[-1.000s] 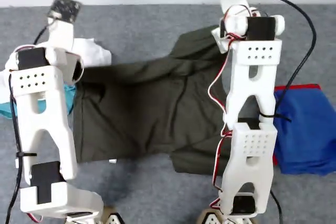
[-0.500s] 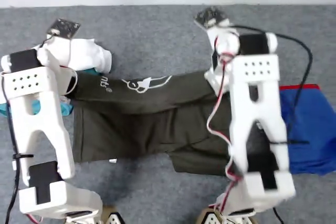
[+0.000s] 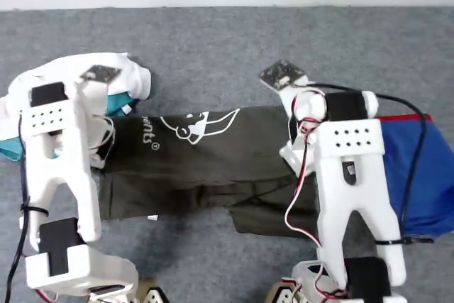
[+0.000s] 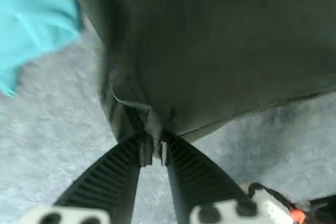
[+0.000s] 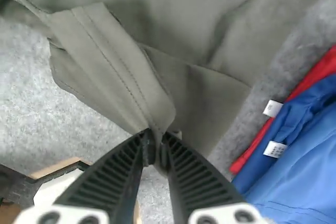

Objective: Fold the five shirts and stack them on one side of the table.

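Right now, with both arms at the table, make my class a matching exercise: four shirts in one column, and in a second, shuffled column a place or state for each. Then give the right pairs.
Things
1. olive shirt
2. blue shirt
3. white shirt
4. teal shirt

Places or states
a. far left, bunched
b. middle, pinched by the left gripper and the right gripper
c. right side, lying flat
d. left edge, nearer than the white one

Pairs: 1-b, 2-c, 3-a, 4-d
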### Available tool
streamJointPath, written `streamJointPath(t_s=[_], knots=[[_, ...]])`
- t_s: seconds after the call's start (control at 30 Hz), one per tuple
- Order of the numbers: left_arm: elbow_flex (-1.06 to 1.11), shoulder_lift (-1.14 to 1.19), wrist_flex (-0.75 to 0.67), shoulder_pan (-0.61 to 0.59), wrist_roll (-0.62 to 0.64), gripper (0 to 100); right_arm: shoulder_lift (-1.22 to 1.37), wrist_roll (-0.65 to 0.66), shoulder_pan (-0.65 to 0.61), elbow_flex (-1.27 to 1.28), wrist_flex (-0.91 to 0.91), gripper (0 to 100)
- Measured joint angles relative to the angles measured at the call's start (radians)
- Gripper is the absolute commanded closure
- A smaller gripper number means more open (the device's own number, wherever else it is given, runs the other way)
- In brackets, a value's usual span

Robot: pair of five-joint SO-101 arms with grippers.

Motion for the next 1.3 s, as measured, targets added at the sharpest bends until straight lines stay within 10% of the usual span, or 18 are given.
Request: streamJointPath(t_s=[1.3], knots=[[0.146, 0.0, -0.002, -0.002, -0.153, 91, -0.066, 0.051, 0.061, 0.23, 0.011, 80.8]])
